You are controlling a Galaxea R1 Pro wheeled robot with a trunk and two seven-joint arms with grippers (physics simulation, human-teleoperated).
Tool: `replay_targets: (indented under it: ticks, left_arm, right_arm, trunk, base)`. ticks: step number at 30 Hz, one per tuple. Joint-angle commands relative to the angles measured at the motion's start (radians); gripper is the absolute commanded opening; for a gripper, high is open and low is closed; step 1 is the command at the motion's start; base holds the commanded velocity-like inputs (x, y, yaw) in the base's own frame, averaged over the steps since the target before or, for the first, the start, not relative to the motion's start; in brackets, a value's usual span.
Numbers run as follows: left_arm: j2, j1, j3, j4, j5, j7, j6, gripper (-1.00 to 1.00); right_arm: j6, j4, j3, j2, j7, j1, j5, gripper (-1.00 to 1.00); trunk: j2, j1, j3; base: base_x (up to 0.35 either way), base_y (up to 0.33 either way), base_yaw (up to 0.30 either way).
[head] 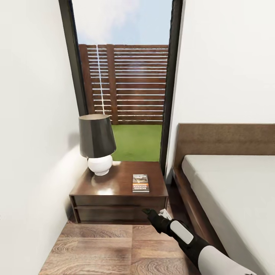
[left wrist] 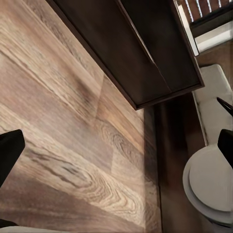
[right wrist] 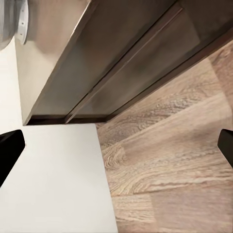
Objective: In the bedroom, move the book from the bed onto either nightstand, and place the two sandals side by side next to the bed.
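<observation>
The book [head: 140, 183] lies flat on the nightstand [head: 114, 198] beside the lamp [head: 97, 143]. The right tool [head: 152, 214] hangs released below; the bed [head: 233, 183] is cropped.

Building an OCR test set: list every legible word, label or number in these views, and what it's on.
"RICHARD BACHMAN": white lettering on the book lying on the nightstand, printed facing away from the head camera; blurred, so this is a best reading.
Any other print on the book cover: too small to read.
Lamp, bed, right arm: no text on them.
Wrist views: no text.
</observation>
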Motion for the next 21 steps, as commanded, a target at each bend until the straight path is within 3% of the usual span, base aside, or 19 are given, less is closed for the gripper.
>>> replay_targets:
  ticks: [1, 21]
  left_arm:
    - [0.0, 0.001, 0.005, -0.001, -0.004, -0.001, -0.007, 1.0]
    - [-0.001, 0.001, 0.004, -0.001, -0.004, -0.001, -0.007, 1.0]
  right_arm:
    - [0.0, 0.003, 0.004, 0.0, 0.004, -0.001, -0.004, 1.0]
    - [-0.002, 0.015, -0.001, -0.008, 0.004, -0.001, -0.002, 1.0]
  trunk:
    - [0.007, -0.004, 0.002]
    - [0.147, -0.081, 0.065]
  base:
    - [0.0, 0.0, 0.0]
    - [0.0, 0.0, 0.0]
